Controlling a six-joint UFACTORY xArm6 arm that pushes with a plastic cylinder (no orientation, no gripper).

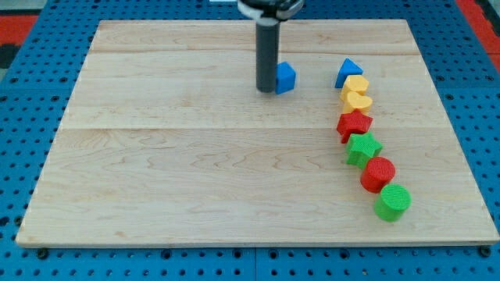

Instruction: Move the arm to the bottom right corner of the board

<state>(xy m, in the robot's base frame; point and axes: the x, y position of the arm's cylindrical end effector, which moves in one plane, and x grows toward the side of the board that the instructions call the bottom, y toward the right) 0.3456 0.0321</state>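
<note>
Beside blue block (287, 77), my tip (266, 90), wooden board (195, 179)

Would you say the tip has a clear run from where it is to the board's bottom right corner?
Probably not in a straight line. My tip sits just left of the blue cube, and the column ending with the red cylinder and green cylinder lies near that diagonal. Skirting below them looks free.

my tip (266, 90) sits on the board (195, 172) near the view's top centre, touching the blue cube (285, 77) on its right. well to the right, 7 blocks run down in a touching chain: blue triangle (349, 73), yellow hexagon (355, 84), yellow heart (358, 100), red star (354, 123), green star (363, 147), red cylinder (378, 173), green cylinder (392, 202).
</note>
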